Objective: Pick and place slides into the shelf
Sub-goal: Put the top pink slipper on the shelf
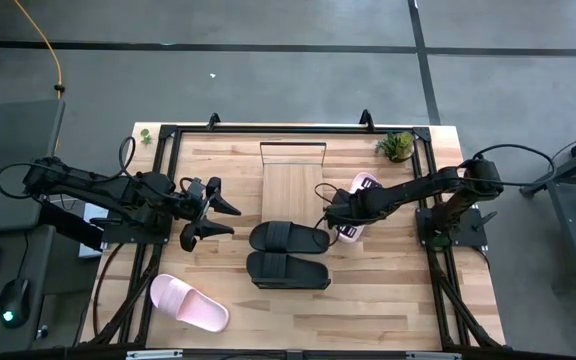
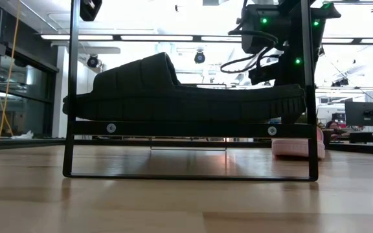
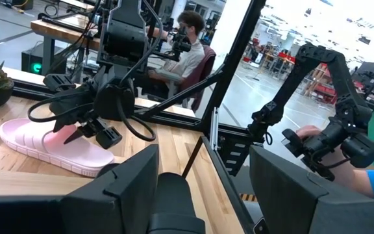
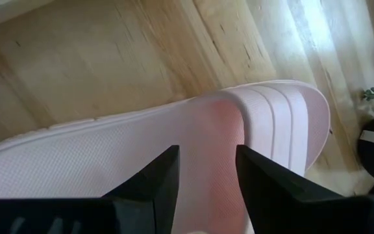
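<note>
2 black slides (image 1: 289,253) are seen lying side by side at the near end of the shelf (image 1: 292,185), its wire frame at the far end. 1 pink slide (image 1: 188,302) is seen near the table's (image 1: 388,290) near-left corner, well apart from the shelf. A 2nd pink slide (image 1: 364,186) lies just off the shelf's right edge, toward the far-right part of the table, partly covered by the right arm.

Right gripper (image 4: 206,170) is poised directly over this 2nd pink slide, fingers apart, straddling the footbed just behind the strap; contact cannot be confirmed, nothing is clamped yet. Left gripper (image 1: 211,210) is held above the table's left side, jaws spread wide, empty, waiting.

Handling, as judged: foam slide is expected to be light, soft, somewhat springy; textured footbed should resist slipping. A pinch across the sidewall or through the strap arch is judged safest; a grip on the sole edge alone may let it flex and droop
</note>
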`<state>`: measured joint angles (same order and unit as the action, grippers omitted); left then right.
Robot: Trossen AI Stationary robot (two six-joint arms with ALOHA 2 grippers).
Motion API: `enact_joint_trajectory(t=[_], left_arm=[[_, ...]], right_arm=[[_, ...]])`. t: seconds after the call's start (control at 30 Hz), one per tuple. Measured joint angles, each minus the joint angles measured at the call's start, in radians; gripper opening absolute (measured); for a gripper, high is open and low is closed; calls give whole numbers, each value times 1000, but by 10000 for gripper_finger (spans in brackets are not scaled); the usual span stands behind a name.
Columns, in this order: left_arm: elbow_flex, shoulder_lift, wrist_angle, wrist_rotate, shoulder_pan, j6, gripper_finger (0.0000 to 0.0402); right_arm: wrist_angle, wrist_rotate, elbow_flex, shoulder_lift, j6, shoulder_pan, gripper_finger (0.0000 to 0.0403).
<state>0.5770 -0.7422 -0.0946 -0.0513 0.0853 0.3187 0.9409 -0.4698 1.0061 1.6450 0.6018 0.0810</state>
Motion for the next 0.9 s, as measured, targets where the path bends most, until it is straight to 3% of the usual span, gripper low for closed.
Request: enact_joint_trajectory(t=[0.4,0.9], left_arm=[[0,0,0,14,0,0,223],[0,0,0,18,0,0,223]], right_arm=[[19,-36,0,0,28,-3,142],[137,-5,0,0,131,-3,142]])
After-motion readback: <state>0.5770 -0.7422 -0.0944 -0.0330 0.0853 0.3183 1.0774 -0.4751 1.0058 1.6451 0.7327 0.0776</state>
